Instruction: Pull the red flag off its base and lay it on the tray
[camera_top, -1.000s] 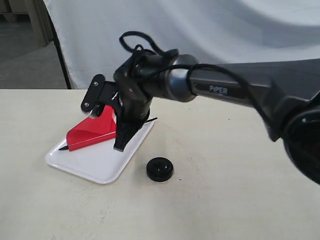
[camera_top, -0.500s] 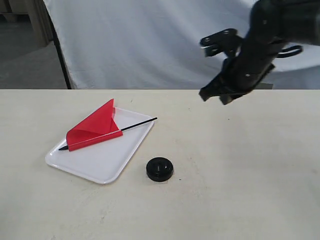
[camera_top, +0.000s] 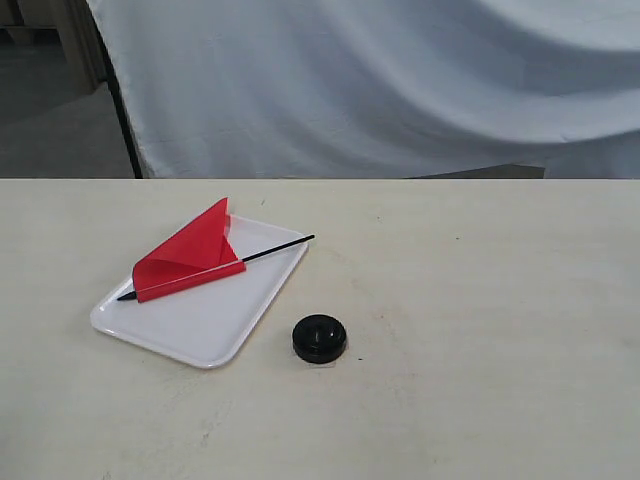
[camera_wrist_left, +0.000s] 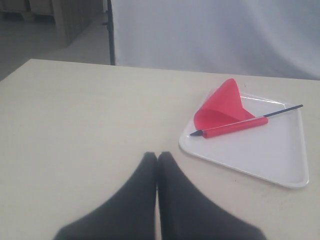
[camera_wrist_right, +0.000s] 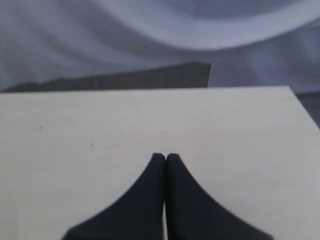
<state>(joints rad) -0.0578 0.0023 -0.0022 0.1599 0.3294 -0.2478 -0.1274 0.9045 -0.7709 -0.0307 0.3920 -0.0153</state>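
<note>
The red flag (camera_top: 190, 258) lies on the white tray (camera_top: 215, 325), its black stick pointing toward the tray's far right corner, and its cloth partly folded up. The same flag (camera_wrist_left: 225, 112) and tray (camera_wrist_left: 260, 155) show in the left wrist view. The round black base (camera_top: 320, 338) stands on the table just right of the tray's near corner. Neither arm appears in the exterior view. My left gripper (camera_wrist_left: 157, 156) is shut and empty, hovering over bare table short of the tray. My right gripper (camera_wrist_right: 165, 157) is shut and empty over bare table, away from the task's things.
A pale table (camera_top: 480, 300) carries everything. A white cloth backdrop (camera_top: 380, 80) hangs behind its far edge. A dark floor area (camera_top: 50, 100) lies beyond the table's far left corner.
The right arm, over the tray a second ago, lifted away to the right and has left the exterior view. The flag stays lying on the tray.
</note>
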